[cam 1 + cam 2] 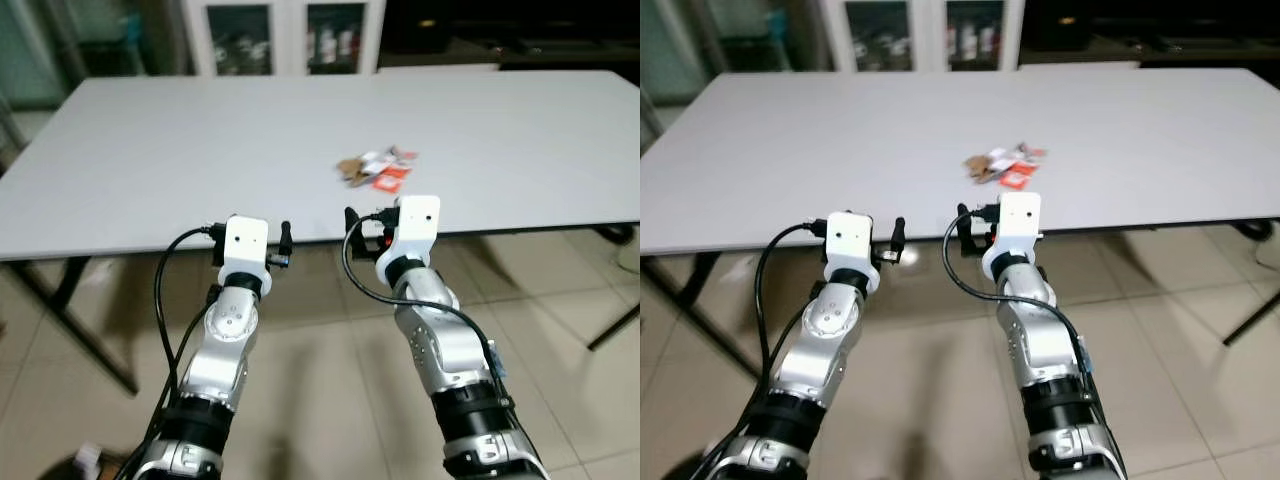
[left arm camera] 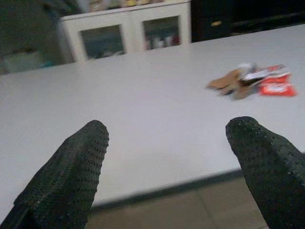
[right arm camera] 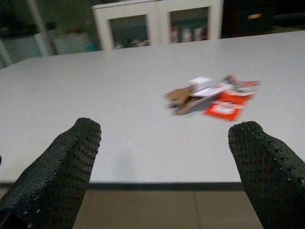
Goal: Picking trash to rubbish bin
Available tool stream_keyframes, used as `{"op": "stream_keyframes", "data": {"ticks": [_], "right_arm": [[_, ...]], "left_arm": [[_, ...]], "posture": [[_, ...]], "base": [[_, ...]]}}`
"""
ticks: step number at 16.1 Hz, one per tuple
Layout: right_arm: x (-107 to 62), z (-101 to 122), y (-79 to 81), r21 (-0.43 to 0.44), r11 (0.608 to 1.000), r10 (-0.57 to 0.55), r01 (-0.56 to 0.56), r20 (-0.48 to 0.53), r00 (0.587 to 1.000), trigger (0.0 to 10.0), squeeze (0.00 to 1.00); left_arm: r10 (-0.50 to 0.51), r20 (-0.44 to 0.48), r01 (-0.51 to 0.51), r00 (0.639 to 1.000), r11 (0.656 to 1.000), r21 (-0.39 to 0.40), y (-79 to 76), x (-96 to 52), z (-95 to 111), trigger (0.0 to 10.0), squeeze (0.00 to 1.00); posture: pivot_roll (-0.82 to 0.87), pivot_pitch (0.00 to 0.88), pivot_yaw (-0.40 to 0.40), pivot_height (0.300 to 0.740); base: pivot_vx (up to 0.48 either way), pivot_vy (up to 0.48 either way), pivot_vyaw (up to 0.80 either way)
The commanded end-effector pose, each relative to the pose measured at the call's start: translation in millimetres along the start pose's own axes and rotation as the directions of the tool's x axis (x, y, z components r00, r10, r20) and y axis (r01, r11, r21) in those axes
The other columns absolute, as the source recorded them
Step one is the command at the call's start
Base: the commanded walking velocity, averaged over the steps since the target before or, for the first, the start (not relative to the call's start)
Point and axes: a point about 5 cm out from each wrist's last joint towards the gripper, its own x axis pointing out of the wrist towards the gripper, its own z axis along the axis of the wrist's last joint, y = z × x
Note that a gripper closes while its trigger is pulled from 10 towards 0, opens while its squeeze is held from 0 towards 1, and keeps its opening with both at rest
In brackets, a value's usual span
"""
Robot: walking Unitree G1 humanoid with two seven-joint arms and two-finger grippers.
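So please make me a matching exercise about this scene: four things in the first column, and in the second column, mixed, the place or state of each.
Column one:
1. trash pile
2. left tool
3. right tool
4. cabinet

Column two:
A. behind the far edge of the table
B. open, at the table's near edge, straight before the trash
C. lying on the table top, right of centre
D. open, at the table's near edge, to the trash's left

Pairs: 1-C, 2-D, 3-B, 4-A

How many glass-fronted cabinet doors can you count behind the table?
2. The left glass door and the right glass door sit side by side in the white cabinet beyond the table's far edge. More could lie outside the frame.
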Motion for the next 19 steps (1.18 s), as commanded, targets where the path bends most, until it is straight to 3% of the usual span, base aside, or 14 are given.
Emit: {"op": "stream_keyframes", "data": {"ticks": [1, 19], "right_arm": [[-0.9, 2.7, -10.5, 0.000, 0.999, -0.033, 0.033, 0.010, 0.999, 10.0, 0.00], [-2.0, 2.1, -5.5, -0.019, 1.000, -0.012, 0.012, 0.007, 1.000, 10.0, 0.00]], "left_arm": [[-0.045, 0.023, 0.045, 0.999, 0.999, -0.001, -12.6, 0.8, 6.2, 10.0, 0.00], [-0.053, 0.040, 0.053, 0.998, 0.999, -0.004, -15.4, 1.3, 11.8, 10.0, 0.00]], "posture": [[-0.03, 0.010, -0.004, 0.740], [-0.02, 0.023, -0.013, 0.740]], "base": [[0.480, 0.000, -0.80], [0.480, 0.000, 0.00]]}}
